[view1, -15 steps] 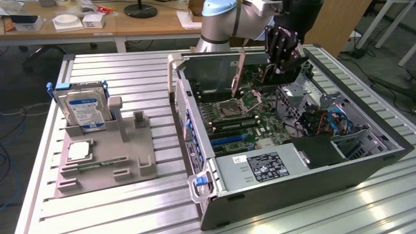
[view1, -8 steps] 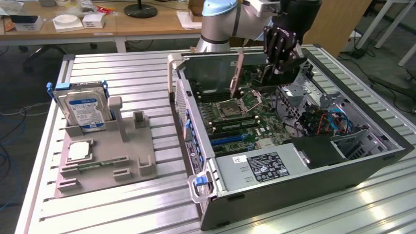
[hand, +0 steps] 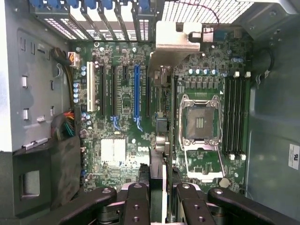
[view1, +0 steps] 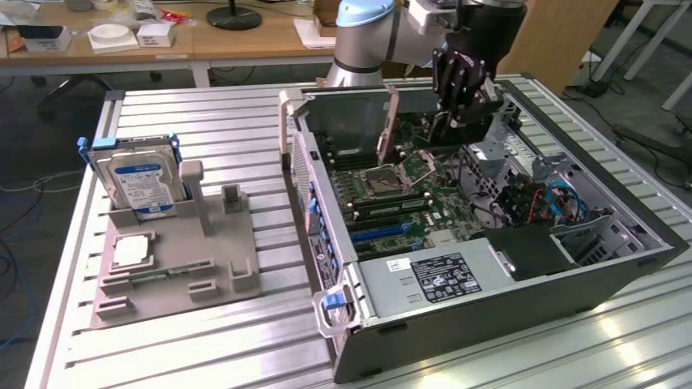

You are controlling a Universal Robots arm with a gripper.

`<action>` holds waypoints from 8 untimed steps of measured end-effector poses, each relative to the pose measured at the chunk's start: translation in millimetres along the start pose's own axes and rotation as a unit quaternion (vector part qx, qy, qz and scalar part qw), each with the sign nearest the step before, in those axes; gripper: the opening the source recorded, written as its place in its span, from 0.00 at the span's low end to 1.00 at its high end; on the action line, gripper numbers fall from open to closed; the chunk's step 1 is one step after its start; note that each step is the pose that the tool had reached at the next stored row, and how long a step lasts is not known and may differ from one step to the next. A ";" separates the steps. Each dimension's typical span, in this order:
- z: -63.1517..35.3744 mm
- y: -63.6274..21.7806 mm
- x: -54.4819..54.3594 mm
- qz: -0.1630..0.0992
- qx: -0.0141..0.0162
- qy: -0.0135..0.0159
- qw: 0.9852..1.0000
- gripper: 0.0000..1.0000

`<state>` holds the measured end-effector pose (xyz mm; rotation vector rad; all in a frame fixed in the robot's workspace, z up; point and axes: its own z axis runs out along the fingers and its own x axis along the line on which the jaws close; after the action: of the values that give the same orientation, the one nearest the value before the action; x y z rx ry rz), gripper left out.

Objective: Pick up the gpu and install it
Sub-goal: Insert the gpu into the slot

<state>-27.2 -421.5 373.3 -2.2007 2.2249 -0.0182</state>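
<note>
Gripper [view1: 465, 101]: upper centre-right of the exterior view, hanging over the open computer case [view1: 508, 284]; jaws narrow, pinched on a thin card held edge-on.
Gpu [hand: 158, 168]: clamped between the fingers [hand: 136, 197] and seen edge-on in the wrist view, its silver end bracket pointing toward the rear slot openings [hand: 117, 18]. It sits above the motherboard [hand: 117, 145] and, by judgement, is not seated.
Slot alignment: the card edge lies between the long blue slot [hand: 136, 91] and the CPU socket [hand: 199, 123], over a dark slot. Whether it is truly in line cannot be told.
Risk, misalignment: a card lowered off the slot line would likely land its contact edge on board components or jam half-in.
Risk, bracket: the end bracket is still well short of the rear wall; catching there would probably tilt the card in the grip.
Risk, grip: the hold is on a thin body, so pressing force could make the card slip or pivot.
Risk, neighbours: the open CPU socket is near, and a sideways slip might strike it.
Bystanders: hard drive [view1: 138, 180] on the grey fixture [view1: 216, 267], at the exterior view's left, well apart.
</note>
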 end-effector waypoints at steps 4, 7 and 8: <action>2.6 5.9 0.1 0.000 0.000 0.000 1.000 0.27; 4.7 11.0 0.1 0.000 0.000 0.000 1.000 0.27; 5.1 12.3 0.2 0.000 0.000 0.000 1.000 0.27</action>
<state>-39.4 -421.6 368.0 -2.2007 2.2249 -0.0182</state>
